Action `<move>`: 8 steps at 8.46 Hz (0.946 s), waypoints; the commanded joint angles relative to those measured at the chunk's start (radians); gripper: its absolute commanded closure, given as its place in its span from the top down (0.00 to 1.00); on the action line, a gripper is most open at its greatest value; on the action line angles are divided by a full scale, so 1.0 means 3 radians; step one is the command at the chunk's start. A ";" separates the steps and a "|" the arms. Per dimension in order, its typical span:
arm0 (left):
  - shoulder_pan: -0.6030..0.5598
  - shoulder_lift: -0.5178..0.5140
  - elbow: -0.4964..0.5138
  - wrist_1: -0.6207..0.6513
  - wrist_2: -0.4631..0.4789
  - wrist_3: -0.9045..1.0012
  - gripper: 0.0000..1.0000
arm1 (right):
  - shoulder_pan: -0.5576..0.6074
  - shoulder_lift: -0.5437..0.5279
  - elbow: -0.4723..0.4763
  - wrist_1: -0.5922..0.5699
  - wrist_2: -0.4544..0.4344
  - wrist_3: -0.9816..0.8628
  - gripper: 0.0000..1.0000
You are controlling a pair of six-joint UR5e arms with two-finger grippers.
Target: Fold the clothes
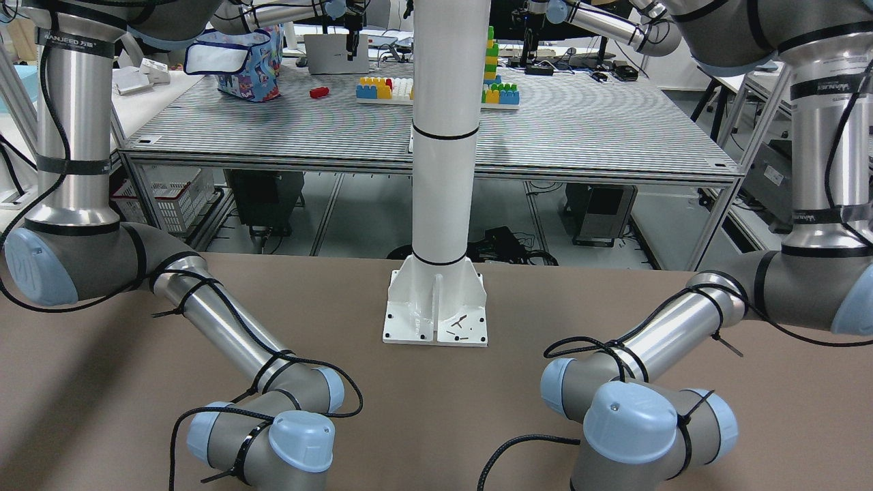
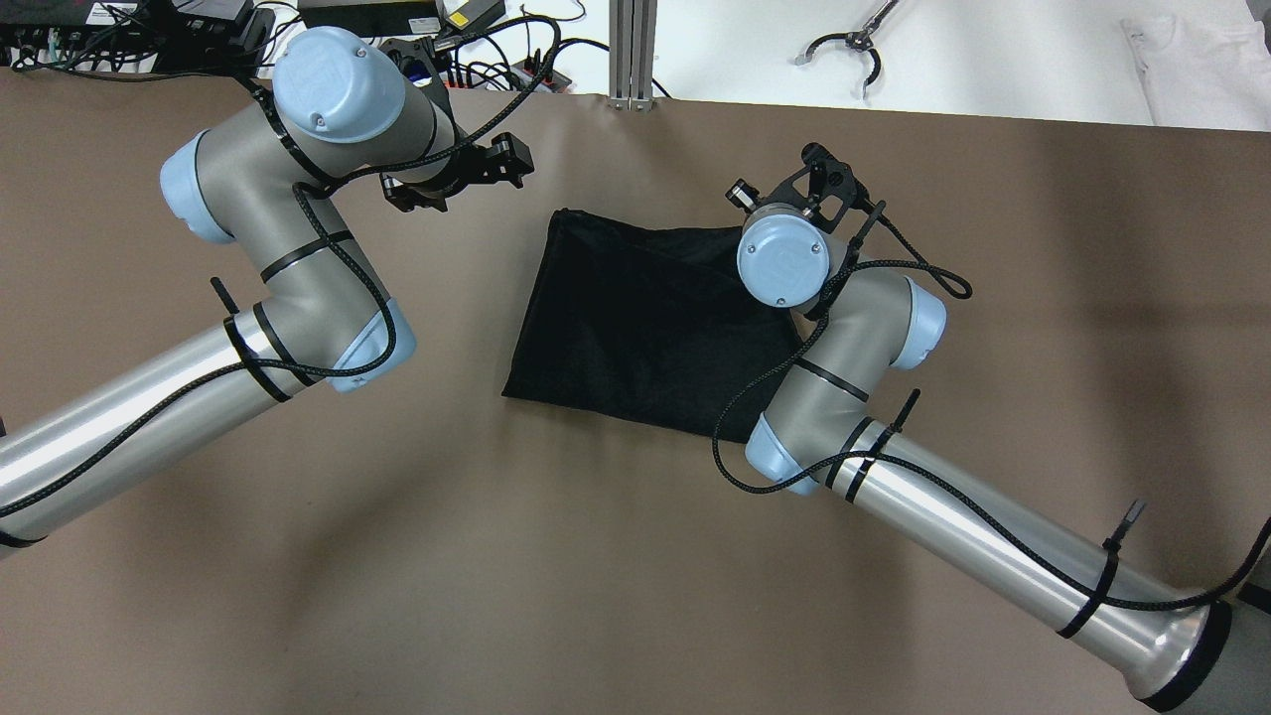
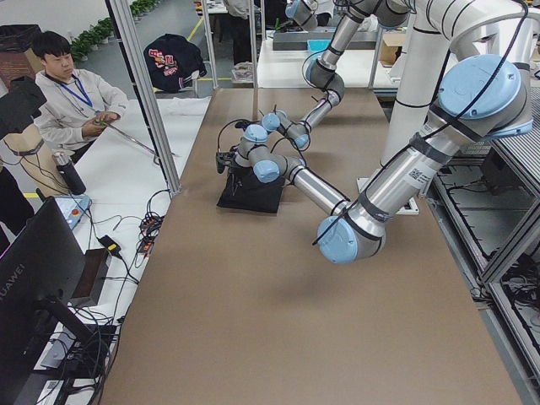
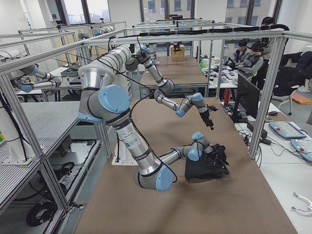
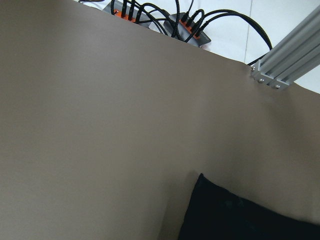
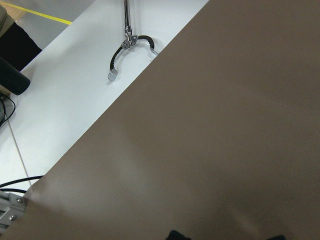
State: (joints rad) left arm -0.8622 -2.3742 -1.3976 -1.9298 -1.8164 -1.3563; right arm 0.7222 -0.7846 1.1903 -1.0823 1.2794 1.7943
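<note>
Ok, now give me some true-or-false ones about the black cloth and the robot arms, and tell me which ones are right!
1. The black garment lies on the brown table. True.
2. The left tool is sitting on top of the garment. False: it is off the cloth, beside the garment's far left corner.
3. The right arm's wrist is over the garment's right side. True.
4. The coloured building blocks are right next to the garment. False: they are on the grey striped table behind the white pillar.
</note>
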 commanded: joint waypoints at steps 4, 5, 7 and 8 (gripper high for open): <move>-0.0157 0.0834 -0.0678 0.0031 -0.0071 0.0780 1.00 | 0.0199 -0.0496 0.0454 -0.0033 0.0636 -0.2350 0.94; -0.0376 0.1186 -0.0847 0.0031 -0.0248 0.1259 1.00 | 0.0362 -0.0812 0.0602 -0.0038 0.0862 -0.2999 0.94; -0.0912 0.1745 -0.0966 0.0031 -0.0459 0.2271 1.00 | 0.0827 -0.1396 0.0929 -0.0033 0.0996 -0.4277 0.94; -0.1173 0.1950 -0.0936 0.0031 -0.0444 0.2788 1.00 | 0.1143 -0.1596 0.1052 -0.0058 0.1134 -0.4820 0.94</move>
State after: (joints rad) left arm -1.0703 -1.9252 -1.6678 -1.9202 -1.9280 -0.8038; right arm 0.9108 -1.1267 1.4261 -1.0930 1.5560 0.6852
